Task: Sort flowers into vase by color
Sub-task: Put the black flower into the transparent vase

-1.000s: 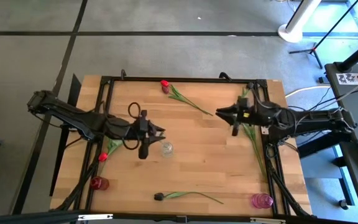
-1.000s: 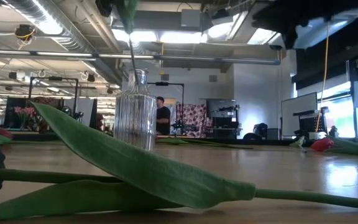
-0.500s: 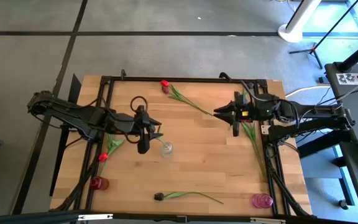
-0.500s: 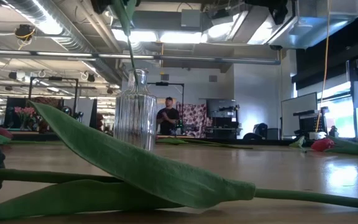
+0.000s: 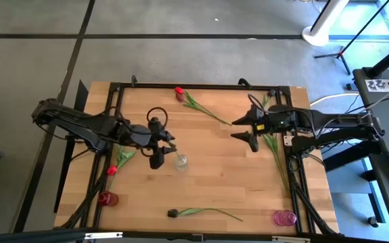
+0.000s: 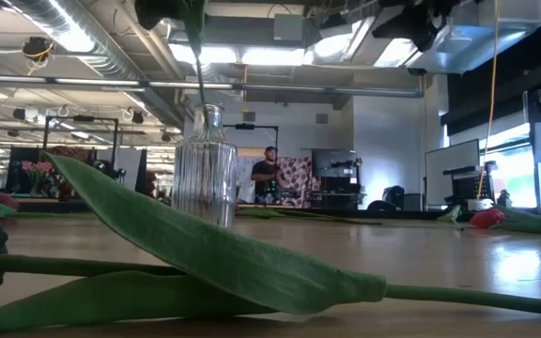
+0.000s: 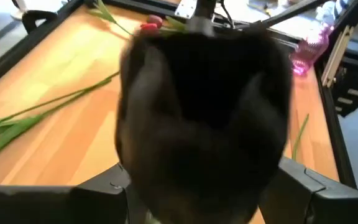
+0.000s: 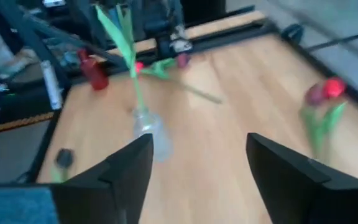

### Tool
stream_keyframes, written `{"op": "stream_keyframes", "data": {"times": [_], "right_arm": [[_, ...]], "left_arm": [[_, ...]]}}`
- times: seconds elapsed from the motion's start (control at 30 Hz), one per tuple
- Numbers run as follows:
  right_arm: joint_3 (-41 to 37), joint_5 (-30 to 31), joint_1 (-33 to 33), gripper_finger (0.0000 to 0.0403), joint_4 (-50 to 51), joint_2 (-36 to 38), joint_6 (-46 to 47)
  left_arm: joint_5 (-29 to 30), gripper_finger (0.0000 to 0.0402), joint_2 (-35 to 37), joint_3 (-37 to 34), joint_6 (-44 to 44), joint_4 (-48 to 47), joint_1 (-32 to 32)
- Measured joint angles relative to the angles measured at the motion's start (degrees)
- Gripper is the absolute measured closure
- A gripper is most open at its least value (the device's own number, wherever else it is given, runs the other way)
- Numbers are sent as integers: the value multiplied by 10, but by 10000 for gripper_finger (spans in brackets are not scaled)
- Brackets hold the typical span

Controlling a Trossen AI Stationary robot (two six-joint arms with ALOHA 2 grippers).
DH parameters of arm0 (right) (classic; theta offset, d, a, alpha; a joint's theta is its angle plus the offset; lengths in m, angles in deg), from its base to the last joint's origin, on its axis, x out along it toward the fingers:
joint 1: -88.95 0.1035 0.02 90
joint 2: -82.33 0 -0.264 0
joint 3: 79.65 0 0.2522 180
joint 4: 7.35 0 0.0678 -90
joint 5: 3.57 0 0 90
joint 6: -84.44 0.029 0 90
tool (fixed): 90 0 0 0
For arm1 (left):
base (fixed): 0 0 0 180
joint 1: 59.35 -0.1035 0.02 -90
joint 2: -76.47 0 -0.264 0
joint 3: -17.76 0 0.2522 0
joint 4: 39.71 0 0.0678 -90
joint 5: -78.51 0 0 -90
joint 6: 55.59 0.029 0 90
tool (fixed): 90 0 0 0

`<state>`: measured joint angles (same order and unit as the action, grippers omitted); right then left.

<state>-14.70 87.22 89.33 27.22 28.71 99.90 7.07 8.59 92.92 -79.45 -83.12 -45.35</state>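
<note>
A clear glass vase (image 5: 180, 162) (image 6: 205, 178) stands left of the table's middle. A flower's green stem (image 6: 198, 75) (image 8: 122, 37) rises out of it. The flower's dark head (image 7: 204, 106) fills the left wrist view, between the spread fingers of my left gripper (image 5: 169, 145), which hangs open just over the vase. My right gripper (image 5: 243, 131) (image 8: 197, 168) hovers open at the right, holding nothing. A red flower (image 5: 179, 90) lies at the far edge, its stem pointing at the right gripper. A dark flower (image 5: 172, 213) lies at the near edge. Another red flower (image 5: 111, 169) lies at the left rail. My left gripper stands open around the dark flower head (image 7: 204, 106), coming from above and the table's left. The head hides the finger pads, so I cannot tell whether either one touches it. The stem stands in the clear vase.
A red vase (image 5: 107, 198) stands at the near left corner and a pink vase (image 5: 284, 217) at the near right corner. Green stems (image 5: 275, 152) lie along the right rail. A black frame edges the table. A person stands far off in the room behind.
My right gripper has opened and drifted a little toward the table's near edge. My left gripper has shifted slightly to the right over the clear vase. The stem has stayed in the vase.
</note>
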Motion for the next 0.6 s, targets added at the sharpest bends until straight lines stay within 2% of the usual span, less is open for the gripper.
{"op": "stream_keyframes", "data": {"times": [0.3,0.6], "right_arm": [[-1,1,0,118,4,-25,0],[0,22,3,118,2,-50,-81]], "left_arm": [[5,178,1,61,-11,-152,-6],[-32,178,1,123,-34,-299,-5]]}}
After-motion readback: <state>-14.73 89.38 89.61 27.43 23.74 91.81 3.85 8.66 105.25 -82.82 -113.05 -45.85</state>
